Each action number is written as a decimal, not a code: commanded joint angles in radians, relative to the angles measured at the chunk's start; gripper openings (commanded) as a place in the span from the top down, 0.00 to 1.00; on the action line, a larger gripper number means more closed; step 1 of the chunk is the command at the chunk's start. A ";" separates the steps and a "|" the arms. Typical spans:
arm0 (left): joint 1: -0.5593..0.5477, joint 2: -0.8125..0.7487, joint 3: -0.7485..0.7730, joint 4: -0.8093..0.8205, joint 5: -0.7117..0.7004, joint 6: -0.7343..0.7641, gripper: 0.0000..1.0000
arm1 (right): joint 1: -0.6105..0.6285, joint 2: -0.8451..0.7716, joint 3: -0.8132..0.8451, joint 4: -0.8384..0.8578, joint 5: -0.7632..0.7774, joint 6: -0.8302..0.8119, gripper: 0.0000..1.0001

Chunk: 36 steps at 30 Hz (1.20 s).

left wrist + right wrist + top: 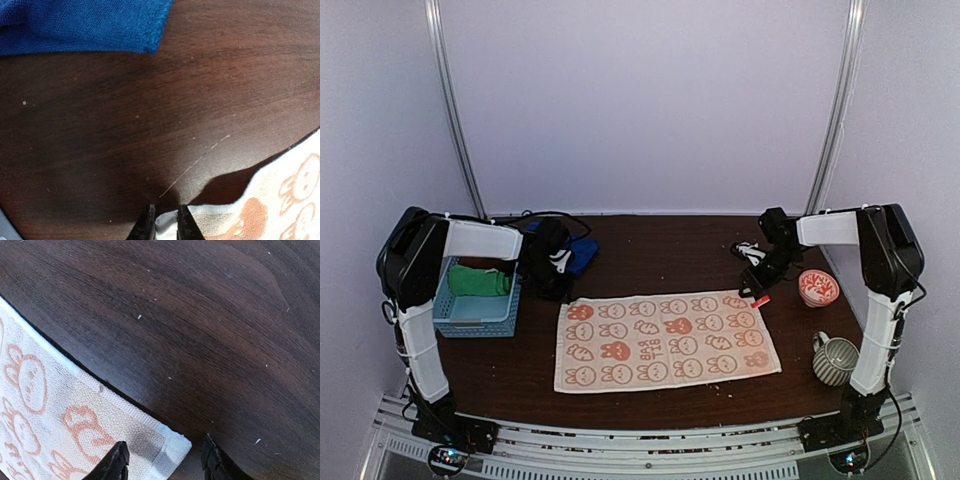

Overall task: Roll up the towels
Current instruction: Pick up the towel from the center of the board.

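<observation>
An orange-and-white patterned towel (665, 339) lies spread flat on the dark wood table. My left gripper (164, 224) is shut on its far left corner, which is pinched up between the fingers (563, 292). My right gripper (165, 460) is open, its jaws either side of the towel's far right corner (172, 445), which lies flat on the table (757, 296). A royal blue towel (582, 250) lies crumpled behind the left gripper and shows in the left wrist view (80, 25). A green towel (480, 281) sits in the basket.
A light blue plastic basket (475, 313) stands at the left. An orange-and-white patterned bowl (818, 288) and a striped mug (834, 359) stand at the right by the right arm.
</observation>
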 commanded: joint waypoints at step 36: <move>-0.026 -0.034 -0.012 0.016 -0.023 0.010 1.00 | 0.009 -0.093 0.020 0.006 0.102 0.009 1.00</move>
